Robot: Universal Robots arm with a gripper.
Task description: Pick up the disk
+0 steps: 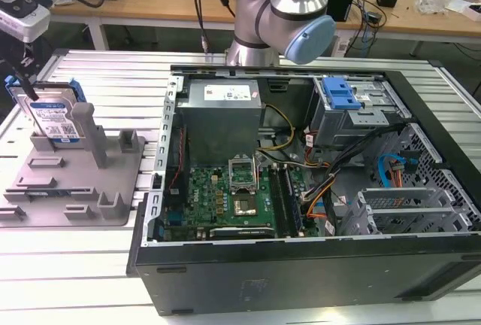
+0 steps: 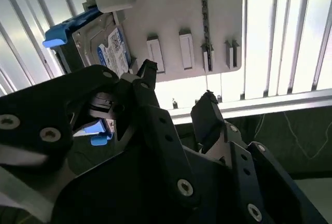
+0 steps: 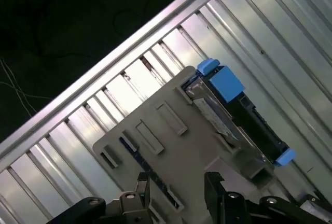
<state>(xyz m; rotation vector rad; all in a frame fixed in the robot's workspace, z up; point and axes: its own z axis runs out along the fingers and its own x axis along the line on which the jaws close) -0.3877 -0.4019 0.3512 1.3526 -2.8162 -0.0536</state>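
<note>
Second wrist view showed the end effector [image 2: 176,86] open and empty, its 2 fingers spread, with the disk [image 2: 106,47] off to one side of them, not yet between them. The disk stood on edge in a slot of the grey fixture [image 2: 176,16] on the slatted counter [image 1: 75,280]. A finger could strike the fixture post [image 1: 84,133] beside the disk or clip a blue rail [image 3: 225,81], tipping the disk or dragging the fixture. The open computer case [image 1: 301,280] lay well apart from the end effector.
</note>
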